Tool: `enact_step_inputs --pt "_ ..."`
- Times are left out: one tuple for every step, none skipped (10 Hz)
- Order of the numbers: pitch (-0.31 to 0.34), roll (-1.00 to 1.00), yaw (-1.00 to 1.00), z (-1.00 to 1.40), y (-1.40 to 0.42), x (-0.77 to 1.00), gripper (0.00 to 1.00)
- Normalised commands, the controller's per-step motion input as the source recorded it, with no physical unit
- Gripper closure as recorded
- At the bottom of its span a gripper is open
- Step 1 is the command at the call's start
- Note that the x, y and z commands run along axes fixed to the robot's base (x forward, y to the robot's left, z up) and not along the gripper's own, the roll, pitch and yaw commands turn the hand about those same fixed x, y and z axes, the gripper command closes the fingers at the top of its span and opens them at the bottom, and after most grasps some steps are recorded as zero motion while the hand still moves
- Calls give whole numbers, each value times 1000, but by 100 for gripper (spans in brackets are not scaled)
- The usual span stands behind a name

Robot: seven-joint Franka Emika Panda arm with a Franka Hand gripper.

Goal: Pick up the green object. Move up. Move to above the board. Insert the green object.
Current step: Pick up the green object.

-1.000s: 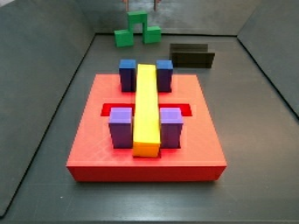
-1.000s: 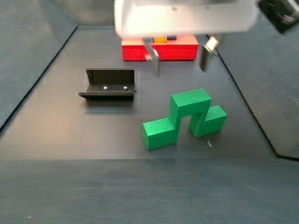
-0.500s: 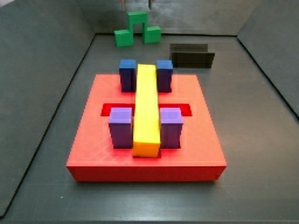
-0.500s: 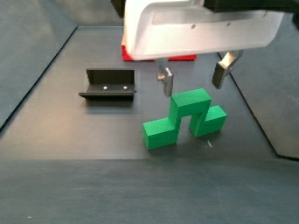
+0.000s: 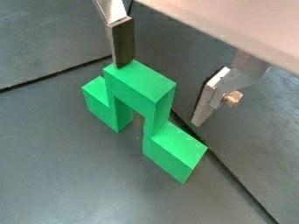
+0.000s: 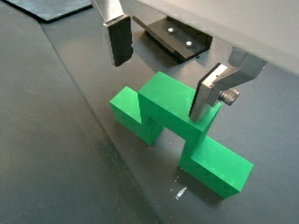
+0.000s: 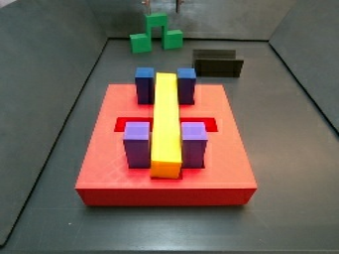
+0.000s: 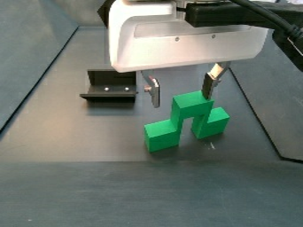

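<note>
The pincer (image 8: 182,89) hung low over the green object (image 8: 186,122), its jaws spread wide with one finger over the end of the tall middle cube's top, the other out past its opposite side, and clear air between the pads and the green faces. In both wrist views the two flat silver plates with dark pads did not yet straddle that cube: one finger (image 5: 122,38) stood over its top, the other finger (image 5: 215,94) stood off the opposite face, and nothing was gripped. The pincer (image 6: 165,66) pointed straight down from a large white wrist housing (image 8: 183,37), which blocked most of the arm from sight; a dark cable ran off behind it. The green object (image 5: 140,115) was a solid, uniformly green stepped piece, a taller cube in the middle with a lower cube at each side, set diagonally so that the three cubes formed a bridge-like stair. It rested flat on the dark grey worktop (image 8: 71,168), with only the two lower cubes down on the surface in a wrist view (image 6: 181,131). Just beside it stood the fixture (image 8: 109,86), a dark L-shaped bracket with two small holes in its flat base. In a side view the green object (image 7: 157,38) lay at the far end of the worktop, well apart from the board (image 7: 113,159), a flat red square platform nearer that camera. On the board two blue and two purple blocks (image 7: 137,145) stood in two pairs, and a long yellow bar (image 7: 166,121) ran between them down the middle.
</note>
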Motion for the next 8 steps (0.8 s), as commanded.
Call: enact_step_inputs --pt "-21 0 91 249 -97 -20 0" --pt "-21 3 131 217 -166 0 0" --pt "0 21 17 0 -37 9 0" --pt "7 96 6 0 0 0 0" --pt "0 223 0 -177 0 -171 0" --pt "0 304 0 -297 -66 -243 0" --pt "0 247 0 -257 -89 -160 0" --pt "-6 169 0 -206 -40 -94 0"
